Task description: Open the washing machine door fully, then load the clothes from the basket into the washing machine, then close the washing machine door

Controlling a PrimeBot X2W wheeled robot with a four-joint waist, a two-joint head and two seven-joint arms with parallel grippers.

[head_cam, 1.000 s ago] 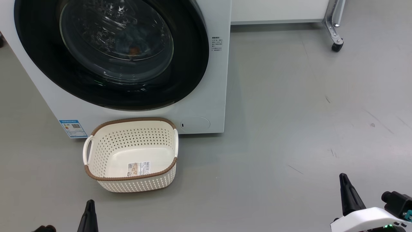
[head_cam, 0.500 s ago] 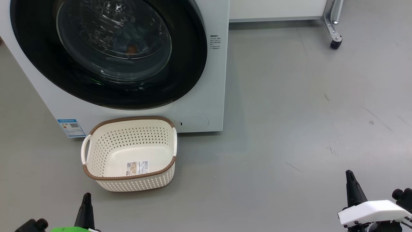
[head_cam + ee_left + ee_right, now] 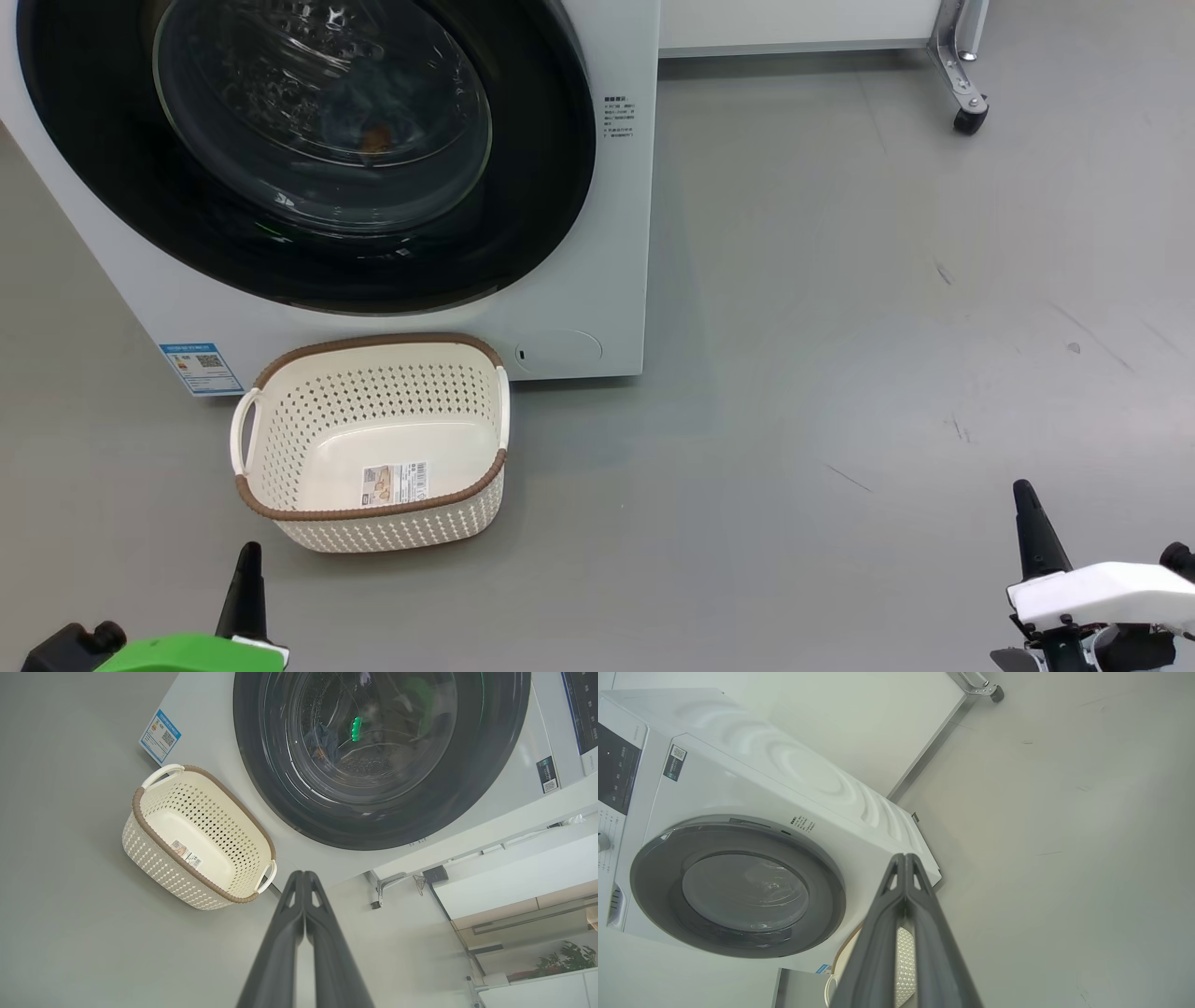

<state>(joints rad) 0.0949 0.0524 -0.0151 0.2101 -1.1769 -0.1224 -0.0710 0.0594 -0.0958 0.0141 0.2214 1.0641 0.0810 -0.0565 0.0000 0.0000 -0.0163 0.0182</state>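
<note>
- The washing machine [image 3: 611,243] is seen at the upper left of the head view, standing on the grey floor [image 3: 840,373]
- The washing machine door [image 3: 546,187] is shut flush against the white front, its black ring framing the glass bowl
- The clothes [image 3: 373,135] are glimpsed through the glass as a blue bundle with an orange patch, inside the drum
- The basket [image 3: 373,523] is set on the floor just before the machine's lower edge, below the door; a barcode sticker [image 3: 396,483] is seen on its bare bottom
- A small blue label sticker [image 3: 201,367] is found on the machine's lower left corner, near the basket's handle
- The left gripper [image 3: 248,555] is held low at the lower left, near the basket but apart from it; its fingers [image 3: 280,952] are pressed together tip to tip
- The right gripper [image 3: 1025,495] is held at the lower right, well apart from machine and basket; its fingers [image 3: 873,952] are likewise pressed together
</note>
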